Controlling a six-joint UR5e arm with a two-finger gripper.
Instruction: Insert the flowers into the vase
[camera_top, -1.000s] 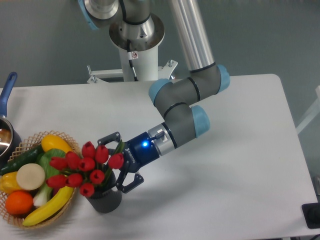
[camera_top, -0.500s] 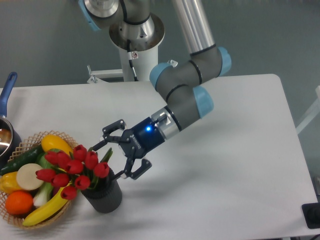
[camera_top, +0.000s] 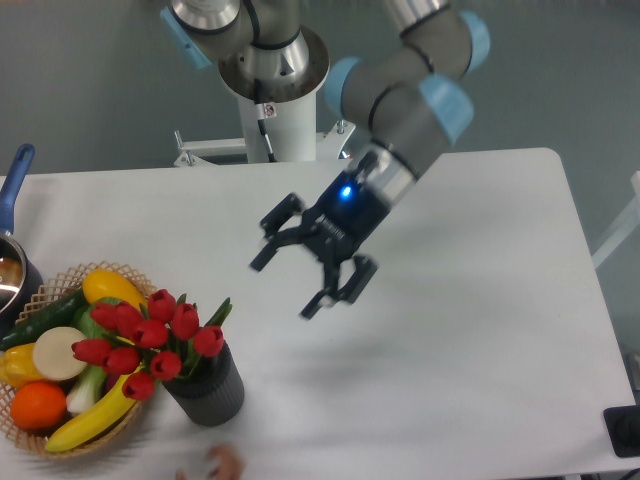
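Observation:
The flowers (camera_top: 148, 340), a bunch of red tulips with green leaves, stand with their stems in the dark grey vase (camera_top: 208, 387) near the table's front left. The blooms lean left over the basket's edge. My gripper (camera_top: 287, 282) hangs open in the air above the table, up and to the right of the vase and well apart from the flowers, with nothing between its fingers.
A wicker basket (camera_top: 120, 428) of fruit and vegetables sits right against the vase on its left. A pot with a blue handle (camera_top: 14, 180) is at the far left edge. A fingertip (camera_top: 226, 463) shows at the front edge below the vase.
My gripper moved away from the flowers and rose up and to the right. The flowers now rest in the vase, leaning left. A fingertip has appeared at the front edge.

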